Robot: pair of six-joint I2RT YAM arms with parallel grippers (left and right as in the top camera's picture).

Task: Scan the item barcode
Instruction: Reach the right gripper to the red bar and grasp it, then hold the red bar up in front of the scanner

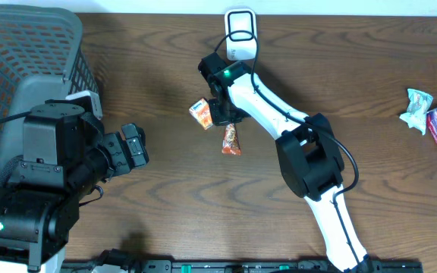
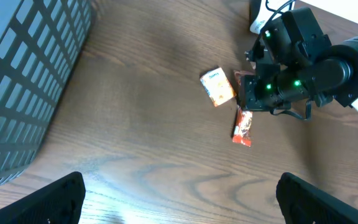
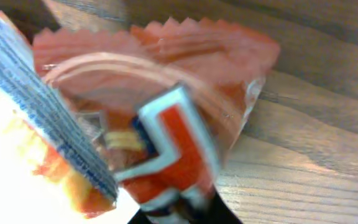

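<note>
Overhead: right claw (image 1: 224, 120) closed on red packet (image 1: 231, 141); basket (image 1: 21, 45) far left.

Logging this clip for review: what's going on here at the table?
The right gripper is shut on what seems to be the middle of the red packet, next to an orange packet. The white scanner sits just beyond them. The left gripper hovers open by the basket, holding nothing.

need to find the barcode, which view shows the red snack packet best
The left wrist view: the red snack packet lies partly hidden but fairly sharp, at a usable size. The overhead view shows it partly hidden and small. The right wrist view is close up but blurred and cropped.
</note>
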